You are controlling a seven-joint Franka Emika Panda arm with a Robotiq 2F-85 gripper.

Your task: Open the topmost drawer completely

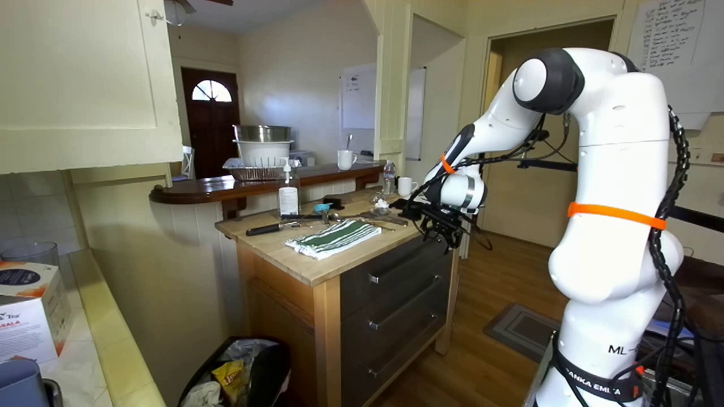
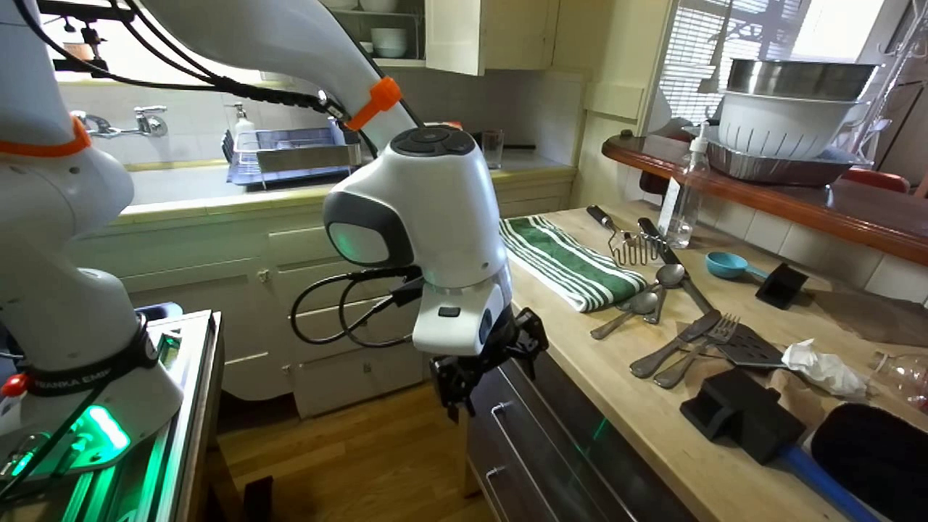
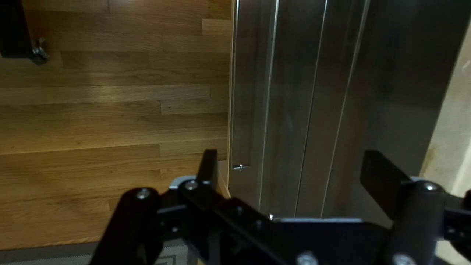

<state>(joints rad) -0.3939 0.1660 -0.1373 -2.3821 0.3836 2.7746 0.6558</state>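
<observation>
Under the wooden worktop (image 2: 602,362), the topmost drawer (image 1: 390,278) is seen closed, its dk grey front in line w/ the lower drawers (image 1: 390,330). The gripper (image 3: 290,162) is held pointing down just in front of the worktop edge, nr the drawer's top; its fingers (image 3: 208,165) are spread wide, & dk fronts are seen btwn them in the wrist view. Whether the drawer is touched can't be told. Up top, a green/wht striped towel (image 2: 573,262) is laid flat; beside it are strewn a masher (image 2: 615,230), spoons (image 2: 641,303), a fork (image 2: 716,337) & a turq. scoop (image 2: 725,266). By the cab. (image 1: 283,299), a black bin (image 1: 277,362) is part-filled w/ rubbish (image 1: 229,376).
</observation>
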